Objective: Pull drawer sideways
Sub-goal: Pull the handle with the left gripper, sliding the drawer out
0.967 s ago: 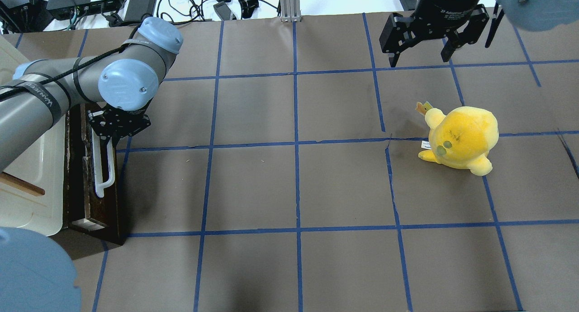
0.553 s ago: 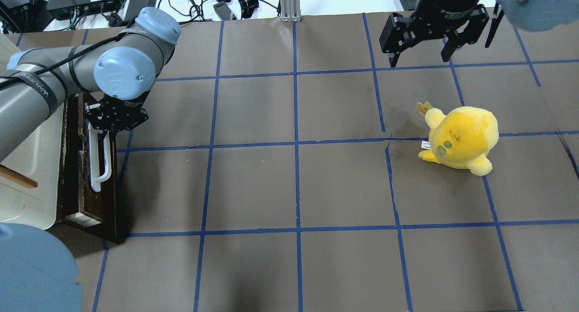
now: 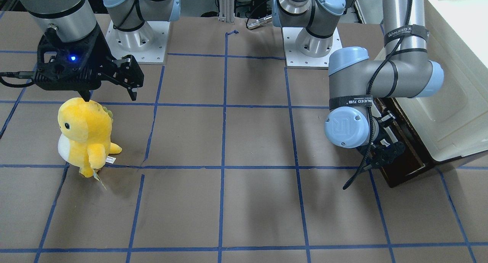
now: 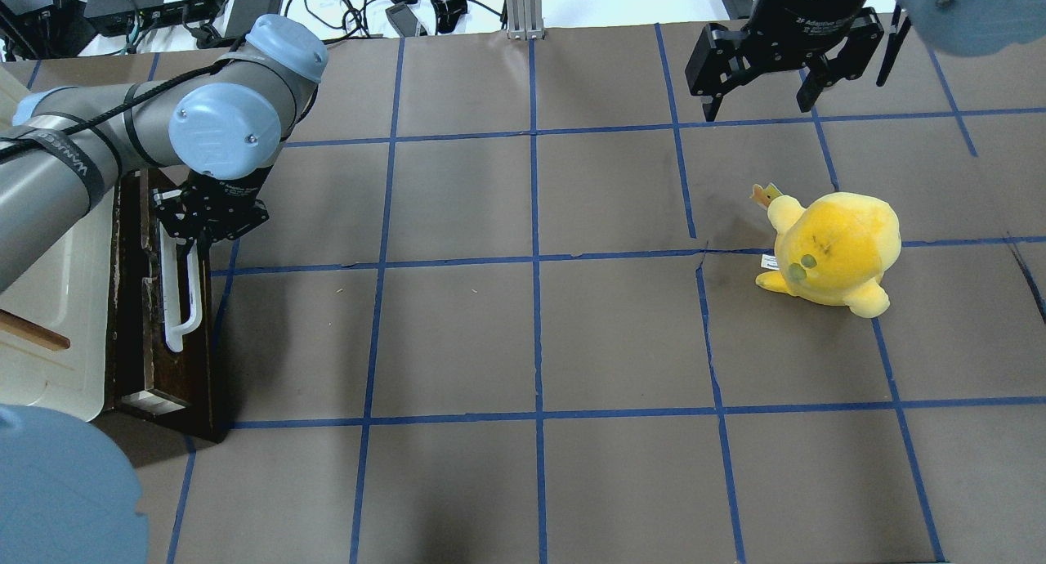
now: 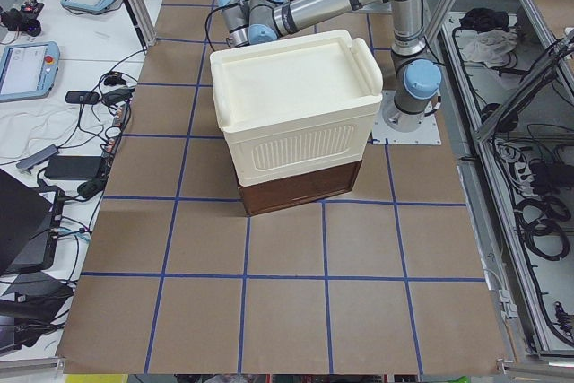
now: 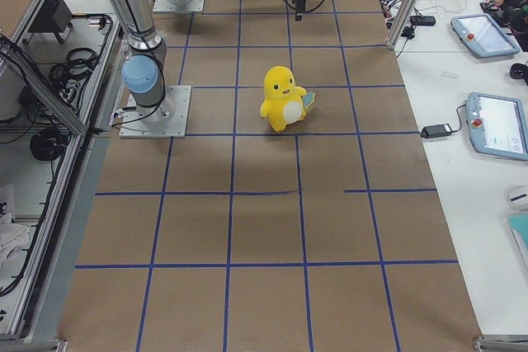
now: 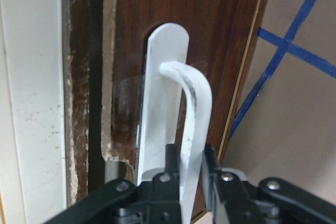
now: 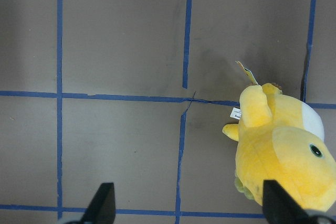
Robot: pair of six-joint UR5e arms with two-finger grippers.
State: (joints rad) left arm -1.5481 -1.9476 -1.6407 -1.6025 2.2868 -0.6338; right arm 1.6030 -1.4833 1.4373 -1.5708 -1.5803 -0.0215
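The drawer [image 4: 147,335], dark brown with a long white bar handle [image 4: 181,302], sits low in the cream-white cabinet [image 4: 49,319] at the table's left edge. My left gripper [image 4: 200,233] is shut on the handle's far end. The left wrist view shows its fingers [image 7: 170,158] pinching the white bar [image 7: 194,98] against the dark front [image 7: 236,35]. In the front-facing view the left gripper [image 3: 385,152] is at the drawer [image 3: 404,156]. My right gripper [image 4: 760,98] is open and empty, high over the table's far right. It also shows in the front-facing view [image 3: 110,95].
A yellow plush toy [image 4: 833,249] stands on the right half of the brown paper with its blue tape grid. It also shows in the right wrist view [image 8: 283,150]. The cabinet [image 5: 296,123] fills the table's left end. Cables and power bricks [image 4: 245,4] lie beyond the far edge.
My left gripper, shut on the handle, has moved up a little. The drawer and cabinet shifted slightly left. The right arm is still.
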